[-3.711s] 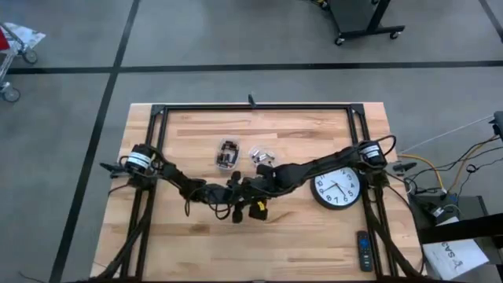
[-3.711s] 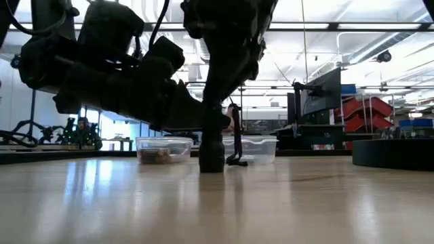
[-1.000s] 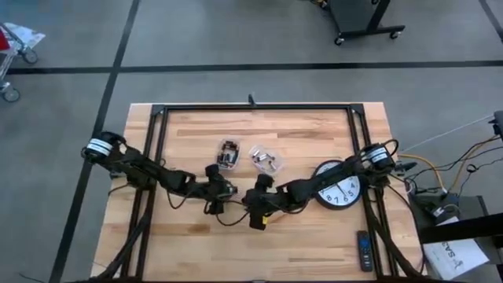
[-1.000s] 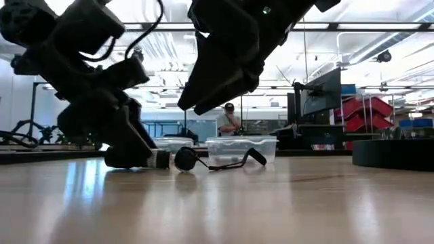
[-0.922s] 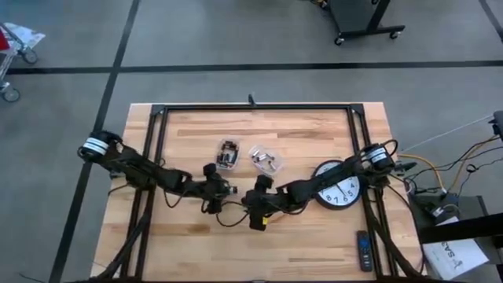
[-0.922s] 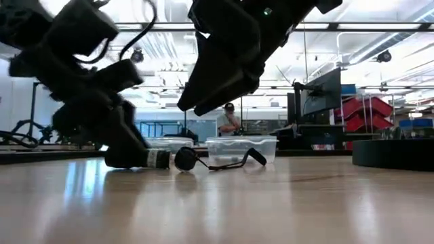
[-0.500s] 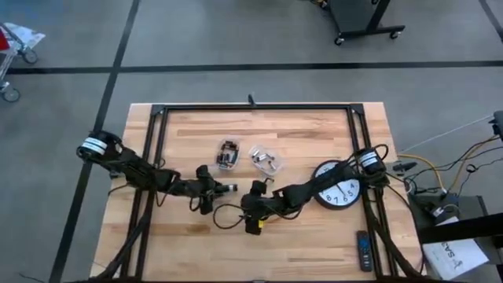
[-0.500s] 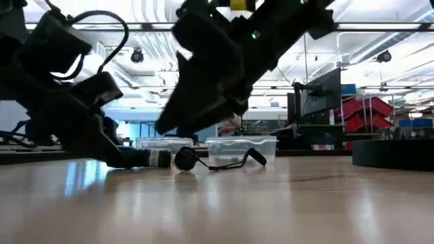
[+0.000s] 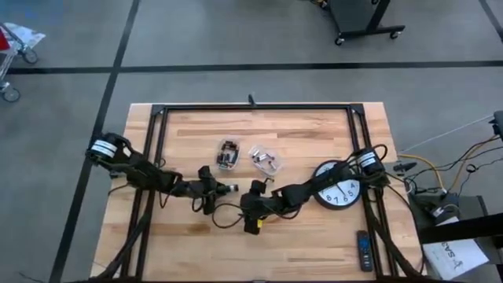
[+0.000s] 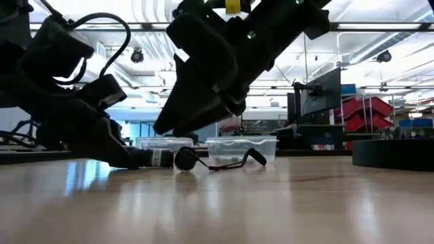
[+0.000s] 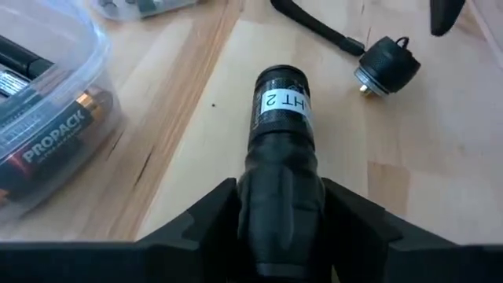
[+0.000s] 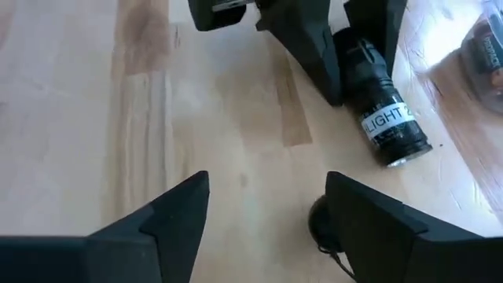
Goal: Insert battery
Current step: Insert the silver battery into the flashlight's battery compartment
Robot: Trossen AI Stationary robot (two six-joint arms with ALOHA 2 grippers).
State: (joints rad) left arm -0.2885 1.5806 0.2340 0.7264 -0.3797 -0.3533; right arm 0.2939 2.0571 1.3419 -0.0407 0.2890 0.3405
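A black flashlight body (image 11: 281, 149) with a white label lies on its side on the table, its open end pointing toward the table's right. My left gripper (image 11: 281, 196) is shut on it left of the table's middle (image 9: 209, 190). Its black end cap (image 11: 387, 67) with a lanyard (image 10: 234, 161) lies just beyond the open end. Batteries (image 11: 47, 134) lie in a clear tub. My right gripper (image 12: 267, 212) hangs open and holds nothing, above the table just right of the flashlight (image 9: 250, 207). My left gripper pinches the flashlight's barrel (image 11: 280, 182) between its two fingers (image 11: 211, 211), back from the labelled open end. The fingers come low and nearly level from the table's left and lie along the barrel. The flashlight rests on its side on the wood.
Two clear tubs (image 9: 228, 155) (image 9: 266, 158) stand behind the grippers toward the far side. A round wall clock (image 9: 336, 185) lies at the right, a remote control (image 9: 364, 250) near the front right corner. Bare wood (image 9: 299, 244) stretches along the near edge.
My left gripper has dropped and flattened, its arm sliding a little toward the table's left, still shut on the flashlight, which stays lying where it was. My right gripper has come down and a little toward the left, staying open.
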